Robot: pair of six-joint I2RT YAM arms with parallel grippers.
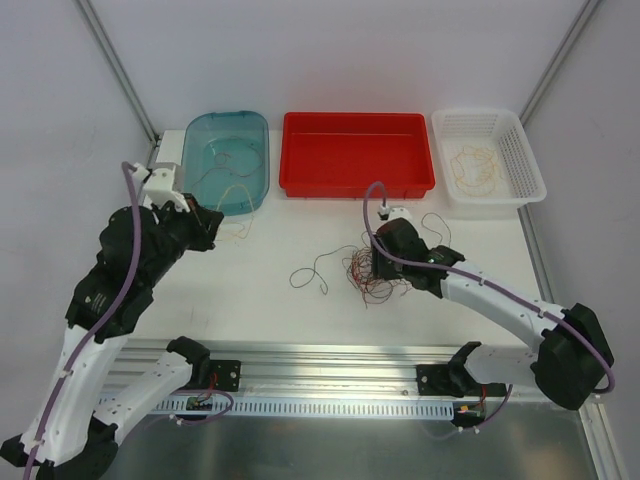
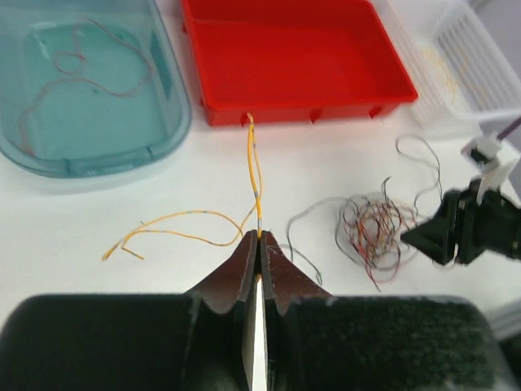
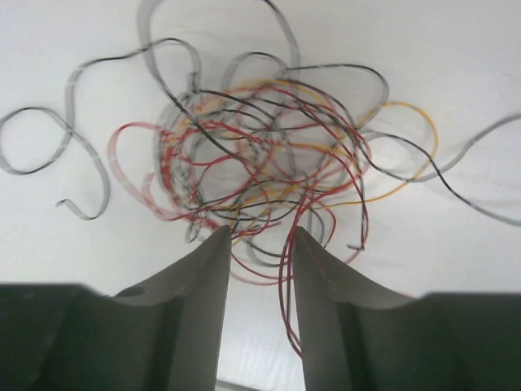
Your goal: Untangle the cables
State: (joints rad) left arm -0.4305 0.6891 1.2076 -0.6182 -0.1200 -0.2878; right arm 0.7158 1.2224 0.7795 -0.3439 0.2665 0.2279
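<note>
A tangle of thin red, yellow and dark cables [image 1: 378, 280] [image 3: 269, 163] [image 2: 376, 232] lies on the white table. My right gripper [image 3: 260, 236] [image 1: 372, 264] is at the tangle's edge, open. Loose red and dark strands run through the gap between its jaws, and nothing is pinched. My left gripper [image 2: 259, 238] [image 1: 216, 228] is shut on a single yellow cable [image 2: 254, 163], which trails over the table toward the red tray [image 2: 293, 49]. A loose dark cable [image 1: 310, 275] curls to the left of the tangle.
A blue tub [image 1: 255, 150] at the back left holds a thin reddish cable [image 2: 73, 61]. The red tray [image 1: 357, 185] stands at the back middle. A white basket [image 1: 525, 160] at the back right holds a yellow cable [image 1: 475, 165]. An aluminium rail [image 1: 330, 375] runs along the near edge.
</note>
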